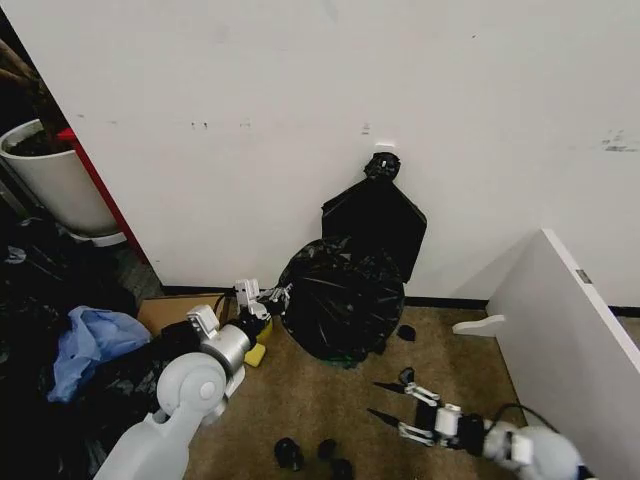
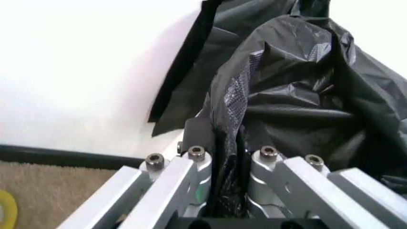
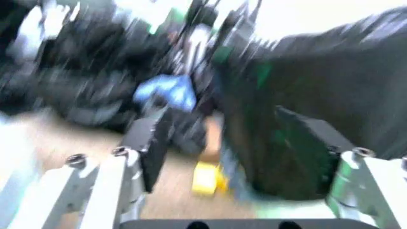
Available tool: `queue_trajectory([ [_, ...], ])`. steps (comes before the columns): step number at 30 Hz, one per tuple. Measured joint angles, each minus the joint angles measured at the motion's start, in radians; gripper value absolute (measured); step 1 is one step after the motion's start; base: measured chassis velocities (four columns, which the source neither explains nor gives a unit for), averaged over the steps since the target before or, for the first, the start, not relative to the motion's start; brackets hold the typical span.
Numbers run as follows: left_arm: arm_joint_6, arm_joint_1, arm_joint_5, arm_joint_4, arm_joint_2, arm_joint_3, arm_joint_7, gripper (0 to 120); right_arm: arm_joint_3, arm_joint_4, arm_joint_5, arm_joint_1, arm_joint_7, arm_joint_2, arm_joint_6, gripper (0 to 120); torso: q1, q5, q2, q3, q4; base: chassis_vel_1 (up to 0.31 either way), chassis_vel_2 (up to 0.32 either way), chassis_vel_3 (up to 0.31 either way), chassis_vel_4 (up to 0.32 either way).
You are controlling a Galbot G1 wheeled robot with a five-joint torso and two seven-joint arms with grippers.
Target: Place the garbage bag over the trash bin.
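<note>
Most of the job looks done: we see the garbage bag [image 1: 340, 300] draped over a round shape by the wall, presumably the trash bin, hidden under the film, though whether the rim is fully wrapped we cannot tell. Our left gripper [image 1: 268, 298] sits at the bag's left edge, jaws pinched on a fold of black film, clear in the left wrist view [image 2: 230, 157]. Our right gripper [image 1: 393, 400] hangs spread and empty over the carpet, apart from the bag.

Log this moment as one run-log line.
left gripper: shut on thin glossy black garbage bag draped over bin by wall | right gripper: open, low over carpet, apart from bag | flat knotted black bag: against wall behind
</note>
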Motion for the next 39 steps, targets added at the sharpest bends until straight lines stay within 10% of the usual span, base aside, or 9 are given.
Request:
queue_trajectory([
  [7, -0.115, 0.013, 0.137, 0.04, -0.023, 0.03, 0.033, 5, -0.072, 0.24, 0.026, -0.061, 0.474, 0.009, -0.074, 90, 0.0, 0.0, 0.0, 0.0, 0.0004, 0.0, 0.0, 0.0, 0.0],
  [13, -0.191, 0.043, 0.23, 0.048, -0.05, 0.072, 0.038, 5, -0.224, 0.483, -0.09, -0.12, 1.017, -0.003, -0.329, 97, 0.0, -0.0002, 0.0, 0.0, 0.0, 0.0, 0.0, 0.0, 0.0],
  [19, -0.262, 0.071, 0.3, 0.043, -0.057, 0.116, 0.048, 5, -0.448, 0.688, 0.041, -0.043, 1.525, 0.002, -0.662, 73, 0.0, -0.0002, 0.0, 0.0, 0.0002, 0.0, 0.0, 0.0, 0.0],
  [39, -0.326, 0.111, 0.429, 0.018, -0.062, 0.153, 0.064, 5, -0.541, 0.714, 0.115, 0.08, 1.934, 0.053, -0.957, 2, 0.0, 0.0, 0.0, 0.0, 0.0001, 0.0, 0.0, 0.0, 0.0],
])
